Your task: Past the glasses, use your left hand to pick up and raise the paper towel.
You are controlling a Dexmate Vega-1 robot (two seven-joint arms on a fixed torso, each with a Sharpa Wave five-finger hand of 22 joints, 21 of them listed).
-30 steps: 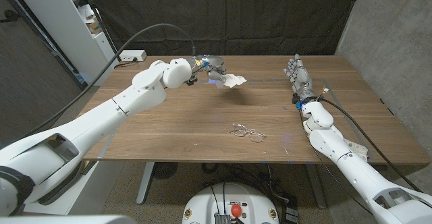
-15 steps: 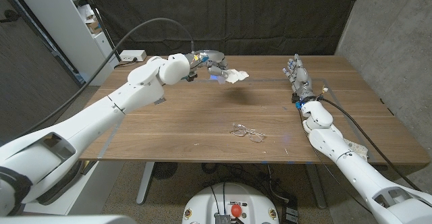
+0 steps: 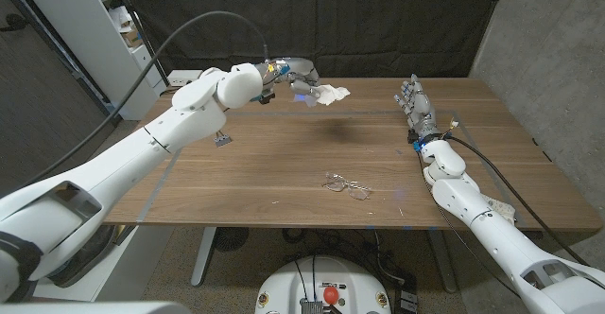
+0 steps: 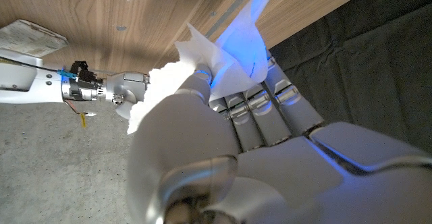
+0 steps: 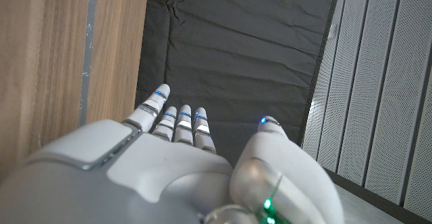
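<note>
Already the left hand (image 3: pixel 295 76) has the paper towel (image 3: pixel 330 94) off the wood: it hangs in the air above the far part of the counter (image 3: pixel 284 163), near the far edge and a little left of the middle, with its shadow on the boards beneath. The fingers (image 4: pixel 266 99) are closed on one crumpled part of the sheet, thumb against them in the left wrist view, and the rest sticks out loose beyond them.

The towel looks very light, soft and limp, a thin sheet that folds under its own weight. It will not break, but it could probably tear or slide out if only a thin corner is caught. The bunched middle, where several layers lie together, seems the safest place to hold, and a gentle pinch should be enough.

The glasses (image 3: pixel 347 186) lie nearer the front edge, about the middle of the counter, well apart from the towel and below the arm's line, so they are not in the way. The wood around the towel's shadow is bare, and there is free room above it for lifting. The dark curtain behind the far edge stands near, so straight up seems safer than further back.

The right hand (image 3: pixel 417 103) stands by the right edge with fingers straight and apart, holding nothing.
</note>
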